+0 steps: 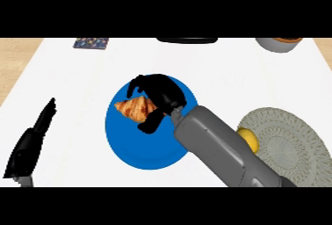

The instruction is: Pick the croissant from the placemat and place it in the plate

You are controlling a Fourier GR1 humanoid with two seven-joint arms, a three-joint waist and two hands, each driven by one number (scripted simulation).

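Observation:
A golden-brown croissant (133, 109) hangs over the left half of the blue plate (139, 154) in the middle of the white counter. My right hand (162, 94) comes in from the lower right and is shut on it, with fingers curled over its top and the thumb below it. Whether the croissant touches the plate cannot be told. The round grey woven placemat (292, 140) lies to the right of the plate, partly hidden by my right forearm. My left hand (29, 145) rests open near the left edge, fingers pointing up.
A yellow object (250, 138) sits on the placemat's left edge beside my forearm. At the back stand a patterned flat item (91, 43), a dark object (186, 40) and a grey bowl (279, 45) with something orange in it.

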